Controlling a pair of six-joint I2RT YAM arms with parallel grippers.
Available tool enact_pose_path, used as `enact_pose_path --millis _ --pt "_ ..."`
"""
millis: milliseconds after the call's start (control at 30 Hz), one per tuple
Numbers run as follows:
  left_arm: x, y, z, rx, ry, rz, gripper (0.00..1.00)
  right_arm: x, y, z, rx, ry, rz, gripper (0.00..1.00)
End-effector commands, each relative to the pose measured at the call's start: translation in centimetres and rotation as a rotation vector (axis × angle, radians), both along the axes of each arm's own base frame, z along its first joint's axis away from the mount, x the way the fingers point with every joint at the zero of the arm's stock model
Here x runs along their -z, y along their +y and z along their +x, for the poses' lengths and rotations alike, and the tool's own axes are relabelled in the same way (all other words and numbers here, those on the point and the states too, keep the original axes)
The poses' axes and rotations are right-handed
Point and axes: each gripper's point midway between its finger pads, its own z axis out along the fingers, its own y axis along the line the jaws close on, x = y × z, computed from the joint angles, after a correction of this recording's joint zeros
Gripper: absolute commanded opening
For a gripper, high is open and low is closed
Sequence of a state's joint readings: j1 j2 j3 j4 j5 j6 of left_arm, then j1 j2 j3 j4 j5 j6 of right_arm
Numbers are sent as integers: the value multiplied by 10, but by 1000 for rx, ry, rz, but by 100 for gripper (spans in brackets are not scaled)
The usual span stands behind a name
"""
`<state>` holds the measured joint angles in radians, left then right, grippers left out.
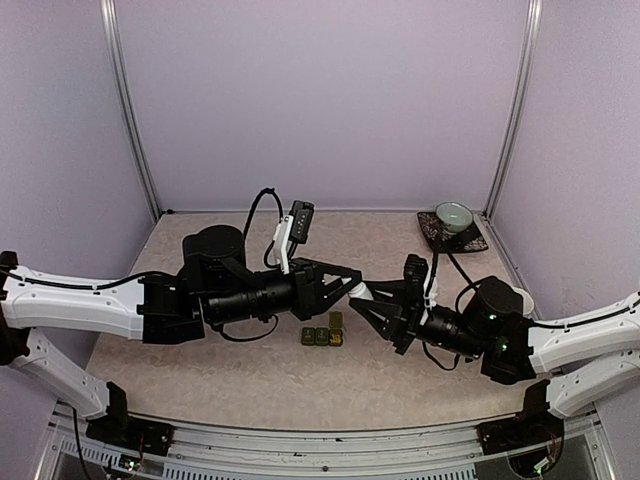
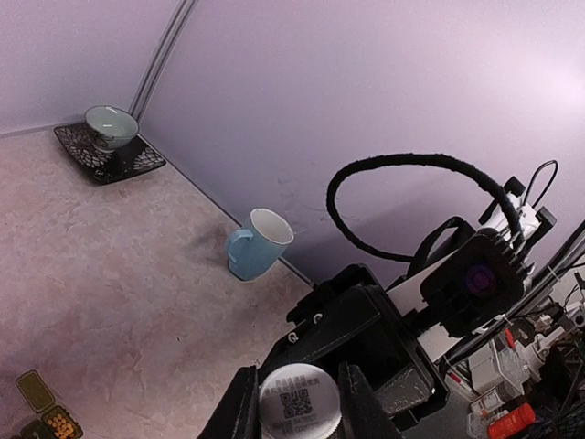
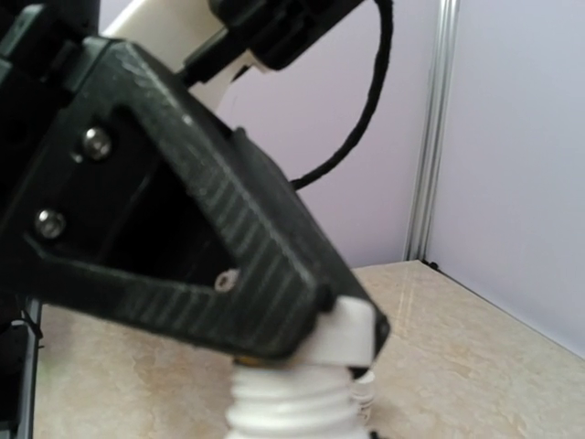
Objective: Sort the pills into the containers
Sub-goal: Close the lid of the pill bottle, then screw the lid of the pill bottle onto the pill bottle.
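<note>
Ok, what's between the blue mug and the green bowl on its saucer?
Nothing. The left wrist view shows only bare tabletop between the blue mug and the green bowl on its dark saucer, along the wall.

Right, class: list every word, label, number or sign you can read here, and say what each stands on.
QR code, pattern only, no words: on the round white piece in the left hand.
White bottle in the right hand: no print shows.
Readable words or numbers: none.
</note>
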<state>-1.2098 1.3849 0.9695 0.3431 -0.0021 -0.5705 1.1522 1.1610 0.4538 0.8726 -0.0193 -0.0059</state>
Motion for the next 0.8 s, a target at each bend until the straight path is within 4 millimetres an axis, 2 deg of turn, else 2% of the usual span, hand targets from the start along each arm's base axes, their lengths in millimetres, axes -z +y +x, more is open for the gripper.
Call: enact_pose_path --millis 0,133,267,500,767 --pt "6 -7 -10 31 -11 15 19 -13 0 6 41 8 25 0" --pt "7 -7 -7 4 -11 29 20 -12 2 13 69 36 12 0" --pt "9 -8 -5 -26 -13 49 25 -14 0 23 125 73 22 0" --pt "13 -12 -4 -34 -6 59 26 -26 1 23 128 77 52 0" --pt "14 -10 -3 -47 -1 59 26 -32 2 13 91 44 72 0"
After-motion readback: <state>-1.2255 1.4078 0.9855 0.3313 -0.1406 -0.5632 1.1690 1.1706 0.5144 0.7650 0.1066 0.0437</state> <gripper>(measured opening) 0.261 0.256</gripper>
